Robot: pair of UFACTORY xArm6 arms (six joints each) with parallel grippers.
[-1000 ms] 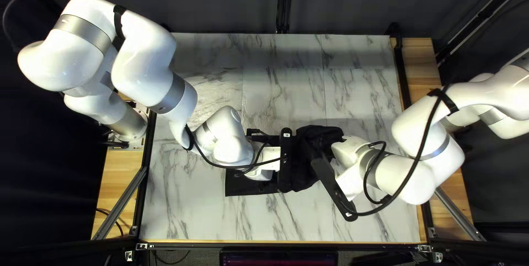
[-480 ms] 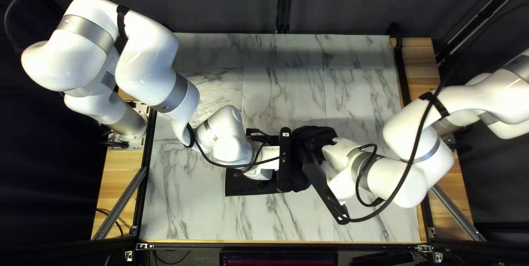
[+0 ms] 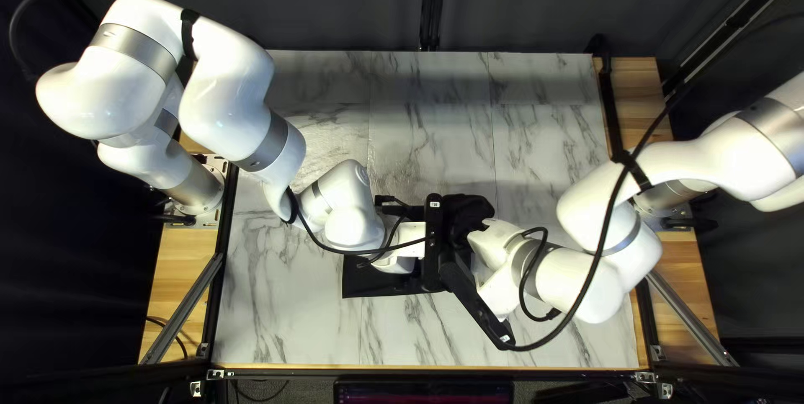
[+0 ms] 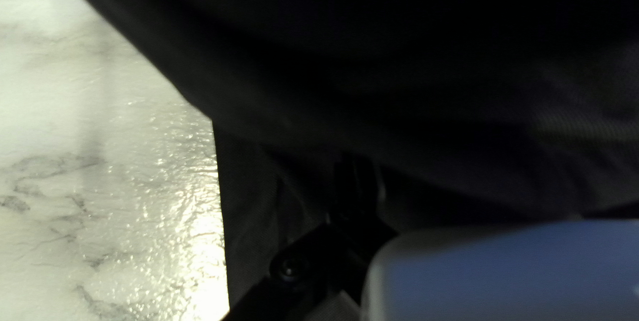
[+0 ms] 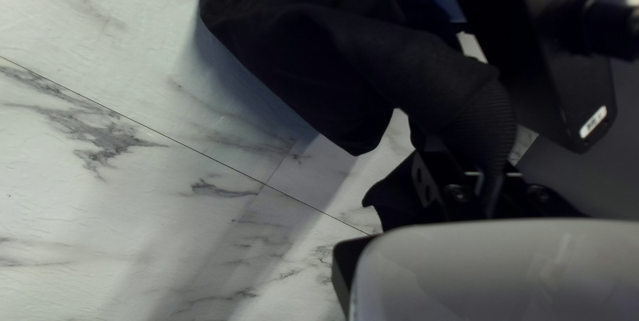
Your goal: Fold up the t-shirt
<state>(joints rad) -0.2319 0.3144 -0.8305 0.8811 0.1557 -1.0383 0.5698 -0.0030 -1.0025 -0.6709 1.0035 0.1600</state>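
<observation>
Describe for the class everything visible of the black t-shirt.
The t-shirt looks like soft, matte black cloth with a ribbed band. One portion is creased and bunched above the marble-patterned table, its band clamped in the right gripper. Another lies flat, straight-edged, beneath the left gripper. The arms hide the rest.

No readable text. White label (image 5: 593, 122) on end of black bar (image 5: 556, 75), right wrist view: dark marks, can't make out. Tiny white tag (image 3: 505, 339) on slanting dark bar (image 3: 479, 310), top left view: also illegible.
</observation>
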